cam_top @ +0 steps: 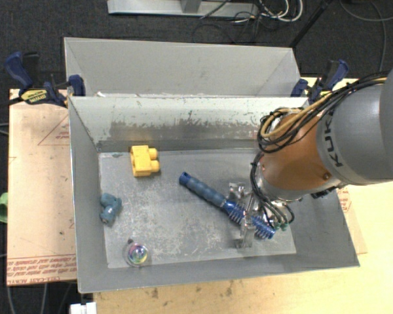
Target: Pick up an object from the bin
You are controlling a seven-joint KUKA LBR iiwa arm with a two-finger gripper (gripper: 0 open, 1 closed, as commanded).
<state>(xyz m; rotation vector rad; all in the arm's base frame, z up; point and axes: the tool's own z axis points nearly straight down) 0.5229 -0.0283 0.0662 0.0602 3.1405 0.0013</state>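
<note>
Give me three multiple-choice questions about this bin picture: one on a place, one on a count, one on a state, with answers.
1. Where does the yellow block lie?
A. near the back wall of the bin, toward the view's left
B. in the front right corner
C. in the middle of the floor

2. How many loose things are in the bin?
A. two
B. four
C. seven

3. How is the blue brush placed?
A. lying on the floor, with the gripper at its bristled end
B. leaning upright on the left wall
C. outside the bin

Answers:
1 A: the block sits just below the back wall, left of centre.
2 B: the block, the brush, a blue-grey piece and a shiny ball.
3 A: the handle lies slantwise on the floor and the gripper is down over the bristles.
</note>
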